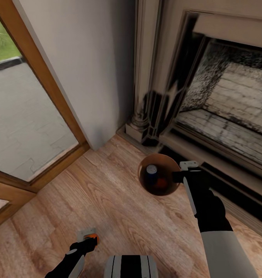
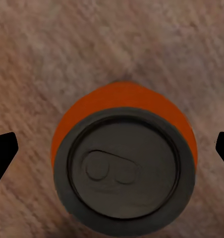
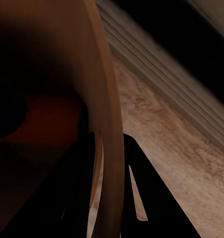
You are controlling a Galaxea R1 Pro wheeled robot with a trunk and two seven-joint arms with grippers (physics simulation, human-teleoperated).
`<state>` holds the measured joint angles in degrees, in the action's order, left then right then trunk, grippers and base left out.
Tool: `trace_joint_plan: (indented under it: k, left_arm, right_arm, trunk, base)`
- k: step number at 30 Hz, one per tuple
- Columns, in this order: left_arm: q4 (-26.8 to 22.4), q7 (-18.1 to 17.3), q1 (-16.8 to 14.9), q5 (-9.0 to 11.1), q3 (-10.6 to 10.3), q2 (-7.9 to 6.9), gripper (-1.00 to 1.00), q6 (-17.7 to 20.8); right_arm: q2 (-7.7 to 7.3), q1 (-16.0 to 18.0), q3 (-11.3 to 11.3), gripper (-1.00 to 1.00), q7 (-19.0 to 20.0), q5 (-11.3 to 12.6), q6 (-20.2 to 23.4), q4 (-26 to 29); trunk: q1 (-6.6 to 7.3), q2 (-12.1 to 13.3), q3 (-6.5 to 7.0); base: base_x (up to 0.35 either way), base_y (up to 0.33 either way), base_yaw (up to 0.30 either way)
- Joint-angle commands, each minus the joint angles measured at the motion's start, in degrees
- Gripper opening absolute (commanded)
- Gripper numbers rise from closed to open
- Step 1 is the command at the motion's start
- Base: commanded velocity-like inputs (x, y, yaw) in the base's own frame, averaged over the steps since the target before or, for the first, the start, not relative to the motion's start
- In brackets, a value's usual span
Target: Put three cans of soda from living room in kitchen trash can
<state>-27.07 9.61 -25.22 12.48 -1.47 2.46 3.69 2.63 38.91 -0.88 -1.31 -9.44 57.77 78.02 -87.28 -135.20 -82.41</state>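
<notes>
Right gripper (image 1: 182, 174) pinching the rim of the copper trash can (image 1: 159, 180), blue soda can (image 1: 152, 172) inside, left gripper (image 1: 89, 240) open around an orange soda can (image 2: 123, 161), no lettering legible, wood floor (image 1: 108, 193), beside the fireplace (image 1: 220, 96)

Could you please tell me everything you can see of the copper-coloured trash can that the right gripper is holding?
The trash can is a small round bucket with a thin copper-brown wall and a dark inside. It stands upright, mouth up, over the wood floor before the fireplace; whether it rests on the floor is unclear. The right gripper clamps its rim, one finger inside the wall and one outside. Inside are a dark blue can with a silvery top and something orange, probably another can.
</notes>
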Motion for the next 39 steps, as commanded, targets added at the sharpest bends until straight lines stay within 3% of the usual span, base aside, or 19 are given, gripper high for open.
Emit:
trace_joint_plan:
  k: [1,15,16,39]
  left_arm:
    - [0.02,0.01,0.00,0.00,0.00,0.00,1.00,0.00]
    - [0.09,0.02,0.00,0.00,-0.02,0.00,1.00,0.00]
    - [0.13,-0.01,0.00,-0.03,-0.02,0.00,-1.00,0.00]
    - [0.02,0.05,0.00,-0.08,-0.02,0.00,-1.00,-0.01]
  right_arm:
    - [0.01,0.02,0.00,-1.00,0.25,0.74,-0.03,0.03]
    - [0.01,0.02,0.00,-1.00,0.25,0.76,-0.03,0.03]
    - [0.01,0.02,0.00,-1.00,0.25,0.79,-0.03,0.03]
    - [0.01,0.02,0.00,-1.00,0.25,0.83,-0.03,0.03]
  trunk:
    - [-0.22,-0.42,-0.18]
    - [-0.44,-0.82,-0.36]
    - [-0.44,-0.82,-0.36]
    - [-0.44,-0.82,-0.36]
  base:
    - [0.000,0.000,0.000]
    - [0.000,0.000,0.000]
    - [0.000,0.000,0.000]
    - [0.000,0.000,0.000]
